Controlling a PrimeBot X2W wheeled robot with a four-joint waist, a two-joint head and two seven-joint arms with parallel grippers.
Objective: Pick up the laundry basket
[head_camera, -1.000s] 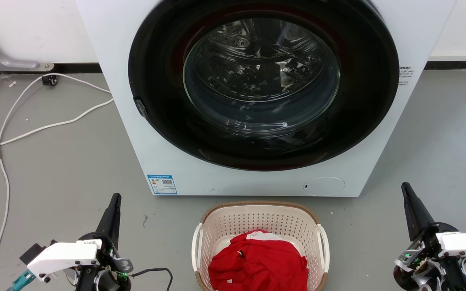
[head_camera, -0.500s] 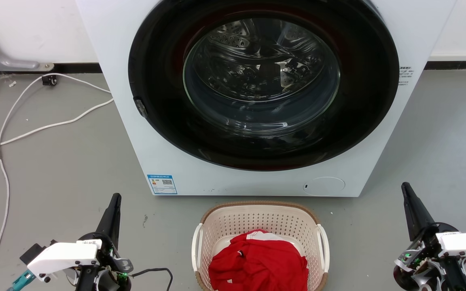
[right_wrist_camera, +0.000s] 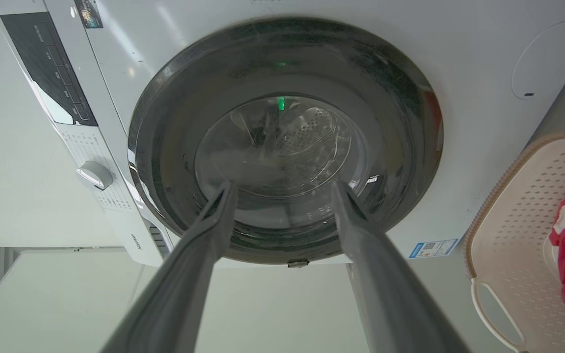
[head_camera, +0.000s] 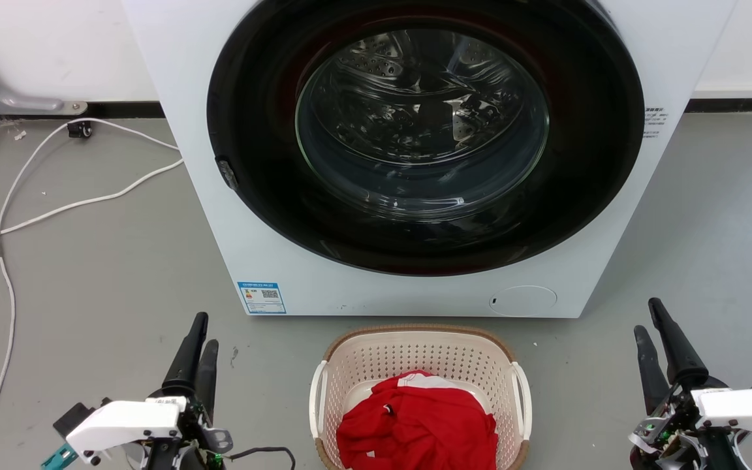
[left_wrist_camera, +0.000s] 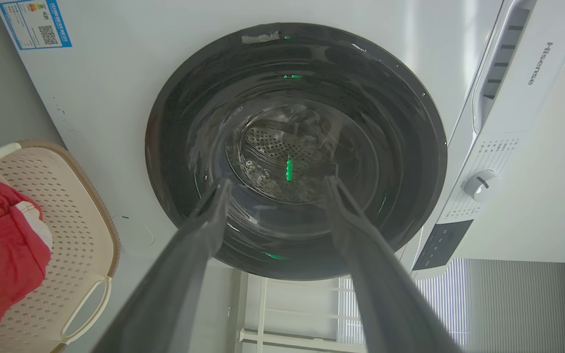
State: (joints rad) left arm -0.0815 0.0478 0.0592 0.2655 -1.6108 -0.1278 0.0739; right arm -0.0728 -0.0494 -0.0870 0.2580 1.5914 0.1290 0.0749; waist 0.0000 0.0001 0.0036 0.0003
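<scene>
The left hand [head_camera: 206,329] and right hand [head_camera: 647,315] have just swivelled, each with fingers now spread and empty, well clear of the laundry basket [head_camera: 415,356] between them, likely lining up for its handles [head_camera: 315,398]

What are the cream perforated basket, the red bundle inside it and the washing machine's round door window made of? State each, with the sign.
Cream perforated basket: apparently moulded plastic, matt, evenly punched holes; brown rim imitates weave. Red bundle: soft cloth, creased folds. Round door window: probably glass, glossy, see-through, with reflections.
</scene>
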